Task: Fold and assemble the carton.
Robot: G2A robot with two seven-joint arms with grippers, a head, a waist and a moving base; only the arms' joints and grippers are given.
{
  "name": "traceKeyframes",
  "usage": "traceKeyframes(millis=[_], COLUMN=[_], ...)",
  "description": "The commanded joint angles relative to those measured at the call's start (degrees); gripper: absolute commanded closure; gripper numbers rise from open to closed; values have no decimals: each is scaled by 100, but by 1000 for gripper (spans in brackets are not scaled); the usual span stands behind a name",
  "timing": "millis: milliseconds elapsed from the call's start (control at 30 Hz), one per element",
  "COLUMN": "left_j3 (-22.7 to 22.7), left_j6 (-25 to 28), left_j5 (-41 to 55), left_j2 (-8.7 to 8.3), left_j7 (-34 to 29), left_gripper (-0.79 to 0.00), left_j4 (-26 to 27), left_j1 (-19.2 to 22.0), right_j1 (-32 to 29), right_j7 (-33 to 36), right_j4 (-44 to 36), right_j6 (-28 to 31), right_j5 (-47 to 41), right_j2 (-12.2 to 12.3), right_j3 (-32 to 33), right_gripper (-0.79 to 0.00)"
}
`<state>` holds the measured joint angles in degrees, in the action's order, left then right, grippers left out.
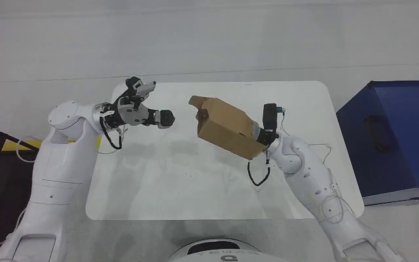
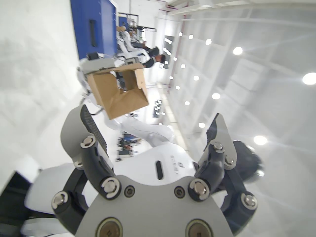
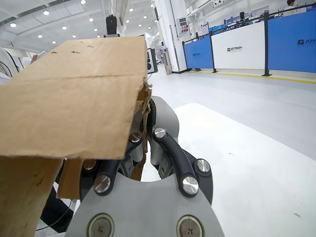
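Observation:
A brown carton [image 1: 226,128] hangs tilted above the middle of the white table [image 1: 196,190]. My right gripper [image 1: 260,137] holds it by the right end. In the right wrist view that gripper [image 3: 145,129] is shut on a torn cardboard flap, with the carton's [image 3: 69,94] broad face stretching away from it. My left gripper [image 1: 166,118] is level with the carton, a short gap to its left. In the left wrist view this gripper [image 2: 150,114] is open and holds nothing. It faces the carton's [image 2: 118,94] open end, where the flaps are partly folded in.
A blue case [image 1: 383,141] stands on the floor just past the table's right edge. The table's near half, below both arms, is bare. A dark object [image 1: 8,152] lies off the table's left side.

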<state>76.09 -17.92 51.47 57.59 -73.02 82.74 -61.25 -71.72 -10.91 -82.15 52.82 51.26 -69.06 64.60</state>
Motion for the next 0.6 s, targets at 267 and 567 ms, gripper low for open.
traceKeyframes(millis=[267, 567], left_j3=[-212, -644], left_j6=[-4, -848], left_j5=[488, 931], left_j2=[67, 142], left_j7=[-153, -179], left_gripper=[-785, -785], left_j4=[-465, -651], left_j1=[70, -53], right_j1=[-112, -100], right_j7=[-469, -344], right_j4=[-198, -378], right_j6=[-182, -246], right_j5=[737, 1077], right_j2=[2, 9], right_j3=[54, 7], right_gripper=[0, 0])
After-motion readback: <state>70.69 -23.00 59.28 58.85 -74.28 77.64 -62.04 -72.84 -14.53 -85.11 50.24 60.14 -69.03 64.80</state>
